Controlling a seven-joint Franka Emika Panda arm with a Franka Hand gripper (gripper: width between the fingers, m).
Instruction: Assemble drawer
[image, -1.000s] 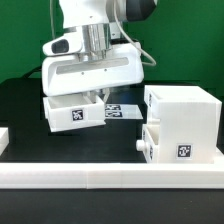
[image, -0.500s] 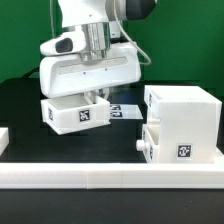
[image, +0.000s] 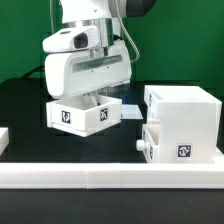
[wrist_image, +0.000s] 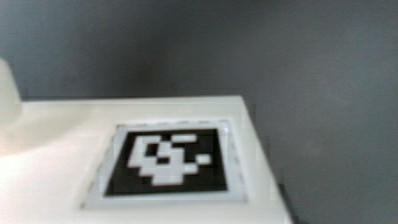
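Observation:
My gripper reaches down from the white hand and is shut on the wall of a small white tray, which it holds just above the black table. The tray is turned so two tagged sides face the camera. The tall white housing stands at the exterior view's right. A second knobbed tray sits in its lower slot with its knob sticking out. The wrist view shows only the held tray's tagged face up close. My fingertips are hidden there.
A long low white rail runs along the table's front edge. The black table lies behind it. A white block end shows at the exterior view's left edge. The marker board is mostly hidden behind the held tray.
The gripper has turned the tray, so a second tagged side now shows. It now covers the marker board seen earlier.

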